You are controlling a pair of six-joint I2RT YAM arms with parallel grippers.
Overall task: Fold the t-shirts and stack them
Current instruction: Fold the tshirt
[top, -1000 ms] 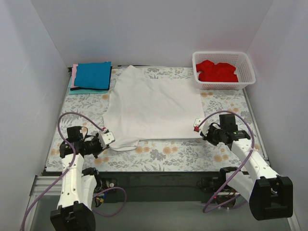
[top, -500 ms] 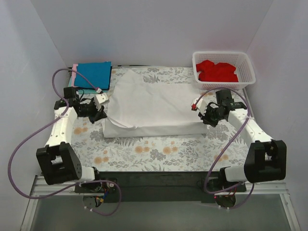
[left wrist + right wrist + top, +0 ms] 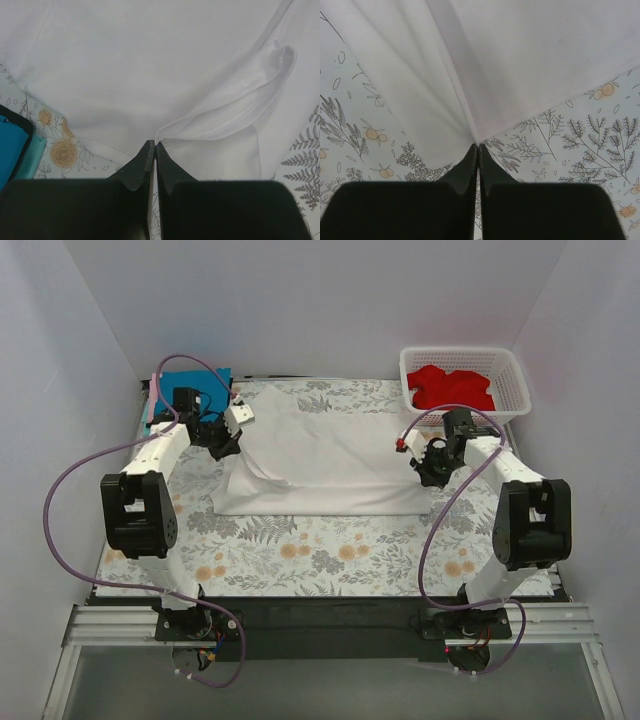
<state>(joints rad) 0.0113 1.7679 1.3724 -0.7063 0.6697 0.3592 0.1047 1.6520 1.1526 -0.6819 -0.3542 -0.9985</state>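
The white shirt [image 3: 320, 465] lies across the middle of the desk [image 3: 330, 560] with its long axis running left to right, and an upper layer is doubled over the flat part. The left claw [image 3: 238, 420] is pressed together on a hemmed fold at the shirt's left edge. The right claw [image 3: 404, 446] is likewise pinching cloth at the shirt's right edge, where taut creases fan out from its tips.

The shirt spans the gap between the two claws, each arm holding its own end. The left claw sits further back over the shirt than the right, so the held edge runs slightly skewed to the long axis. Laying it down square probably needs the right end brought level.

A folded blue shirt [image 3: 200, 392] lies just left of the white shirt's far-left corner. A red shirt [image 3: 450, 387] sits in a basket [image 3: 512, 390] beyond its far-right corner.
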